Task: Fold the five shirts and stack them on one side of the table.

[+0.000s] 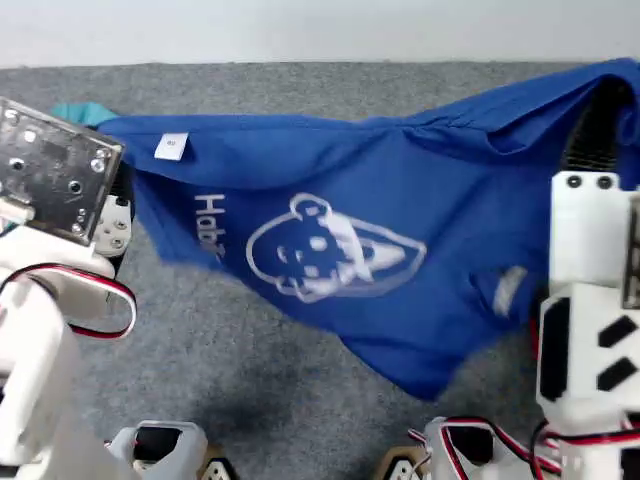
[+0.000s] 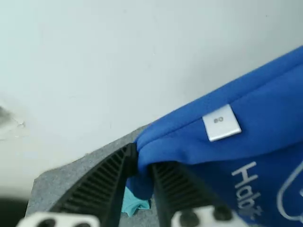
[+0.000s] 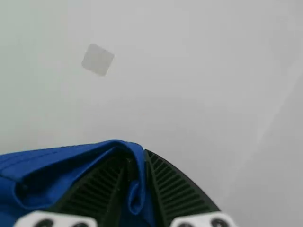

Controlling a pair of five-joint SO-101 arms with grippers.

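The blue shirt (image 1: pixel 400 200) hangs stretched between the two arms above the table, with its white cartoon print (image 1: pixel 330 255) and small white tag (image 1: pixel 171 147) showing. Underneath is a grey, felt-like table (image 1: pixel 200 370), with a pale wall (image 1: pixel 300 30) behind. A scrap of teal cloth (image 1: pixel 78 112) peeks out at the far edge. The left gripper (image 2: pixel 142 177) pinches the shirt's edge near the tag. The right gripper (image 3: pixel 135 189) is clamped on the opposite end, and both are raised.

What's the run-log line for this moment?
left jaws: shut on blue shirt edge | right jaws: shut on opposite edge | shirt: held up, spread between arms over table | teal cloth: near left jaws
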